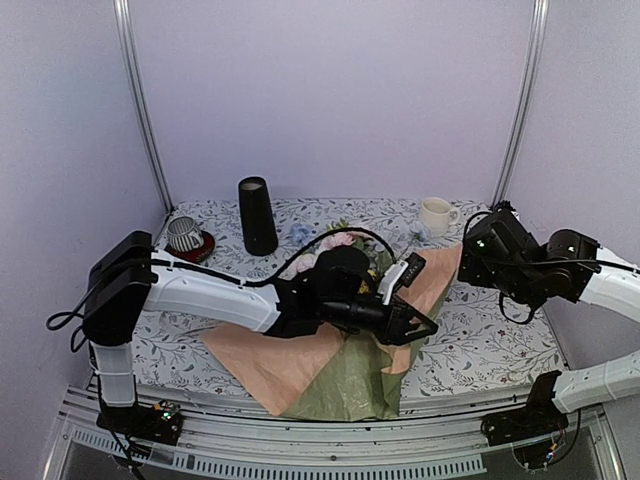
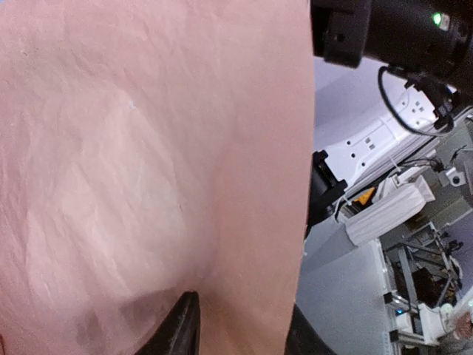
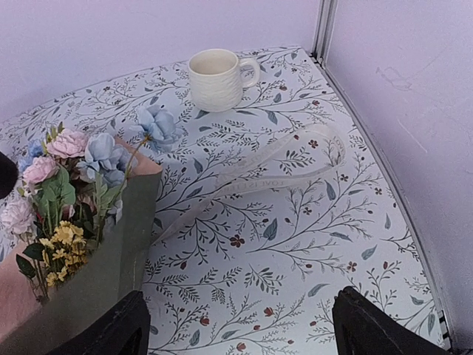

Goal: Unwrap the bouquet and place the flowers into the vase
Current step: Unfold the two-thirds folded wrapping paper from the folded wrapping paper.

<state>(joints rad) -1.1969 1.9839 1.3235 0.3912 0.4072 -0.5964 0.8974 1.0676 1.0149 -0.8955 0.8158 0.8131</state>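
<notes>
Already the ribbon (image 3: 255, 180) is off and the paper (image 1: 270, 365) partly spread; the flowers (image 3: 74, 170) lie on it, right of the bare vase (image 1: 257, 215). The right end effector (image 3: 240, 296) gapes empty; the left end effector (image 1: 425, 328), I cannot tell.

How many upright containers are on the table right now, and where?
3. The black vase stands at the back, left of centre; the striped grey cup sits further left; the cream mug is back right. The bouquet could hide something small.
</notes>
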